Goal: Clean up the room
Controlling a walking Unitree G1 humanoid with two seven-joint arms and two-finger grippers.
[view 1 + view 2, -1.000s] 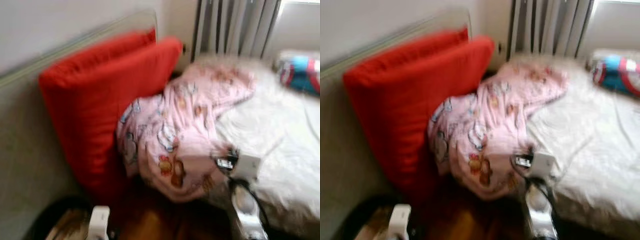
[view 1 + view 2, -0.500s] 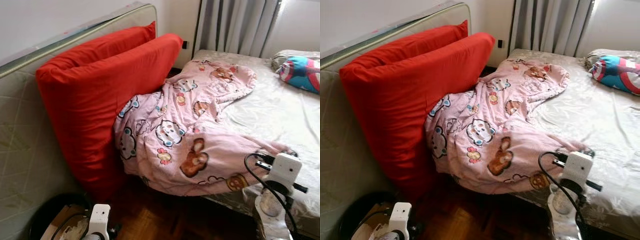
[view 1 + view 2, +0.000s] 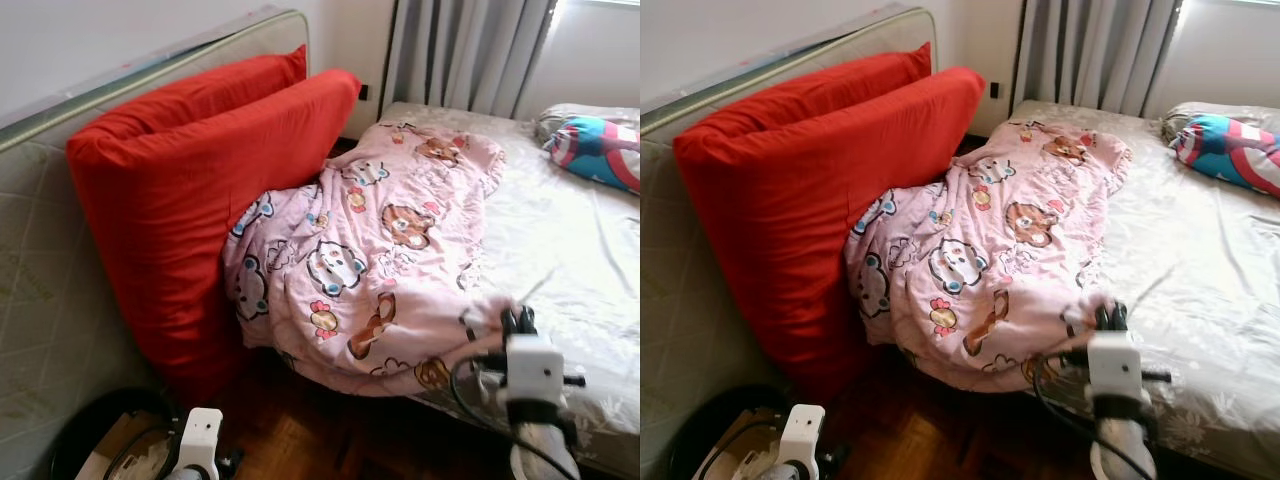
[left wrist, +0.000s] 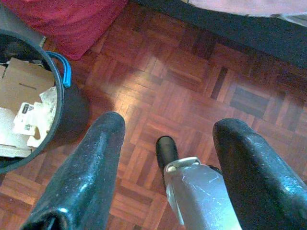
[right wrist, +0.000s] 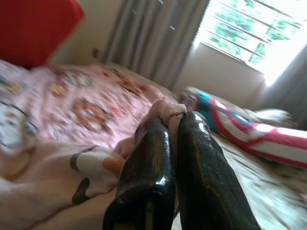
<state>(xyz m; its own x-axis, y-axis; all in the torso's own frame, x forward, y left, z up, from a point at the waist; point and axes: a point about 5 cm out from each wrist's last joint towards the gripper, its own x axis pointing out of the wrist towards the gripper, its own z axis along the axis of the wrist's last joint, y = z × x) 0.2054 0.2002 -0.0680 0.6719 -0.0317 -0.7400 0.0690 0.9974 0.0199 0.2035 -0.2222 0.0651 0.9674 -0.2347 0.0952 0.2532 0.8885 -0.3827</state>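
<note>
Pulling at the pink blanket [image 3: 370, 260], the right tool [image 3: 518, 322] sits at the near edge of the bed [image 3: 570, 240] in the left eye view; half a second ago it was further to the robot's right with the fabric stretched out in a tongue toward it, and now it has drawn back inward, so the cloth bunches into a rounder heap against the red cushion [image 3: 190, 190] and spills off the bed's corner. From the right eye view the same heap still covers the near left part of the bed, while the striped pillow [image 3: 1230, 150] lies well apart at the far side near the curtain [image 3: 1090, 50]; the bed is not yet tidy, and I judge the blanket still needs spreading or folding. Down at the left wrist view, the left tool [image 4: 170, 167] hangs idle with its fingers spread wide over the parquet floor [image 4: 192, 72], a dark bin [image 4: 48, 105] of cardboard scraps just beside it. Seen from the right wrist view, the right tool's fingers [image 5: 148, 158] are pressed together on a pinch of the pink blanket.
</note>
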